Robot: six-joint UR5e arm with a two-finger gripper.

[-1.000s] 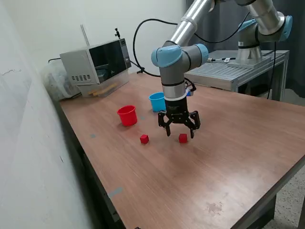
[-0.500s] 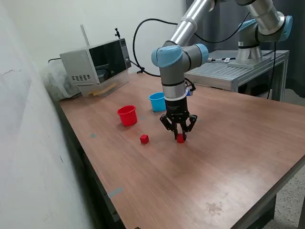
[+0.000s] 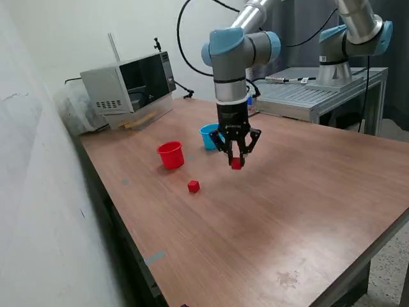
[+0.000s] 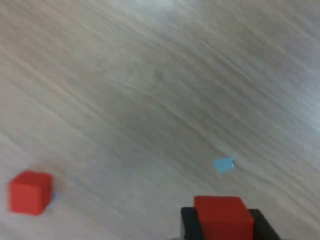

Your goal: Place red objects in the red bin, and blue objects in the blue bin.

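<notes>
Hanging above the wooden table [image 3: 307,192], the gripper [image 3: 237,161] is clenched on a small red cube [image 3: 236,164], which is pinched between the two black fingers [image 3: 231,155] and clear of the tabletop. In the wrist view the same cube [image 4: 222,218] sits between the dark finger pads [image 4: 188,223] at the edge of the picture, with the wood grain below it somewhat blurred. A second red cube [image 3: 193,186] lies loose on the table, toward the exterior view's left of the gripper and nearer the camera; it also shows in the wrist view [image 4: 30,192], well apart from the held one. The red cup [image 3: 170,155] stands upright on the table beyond that loose cube, and the light blue cup [image 3: 210,136] stands just beside it toward the exterior view's right, partly hidden behind the arm's wrist. What the cups contain cannot be told from this angle. A small pale blue mark [image 4: 224,164] shows on the table surface in the wrist view (whether it is tape or a scrap cannot be made out). At the far end of the table, toward the exterior view's left, sits a grey microwave-like box [image 3: 128,82] with a dark door. A metal bench [image 3: 313,96] stands off the table's far side toward the exterior view's right, with the base of a second arm [image 3: 345,45] on it.
</notes>
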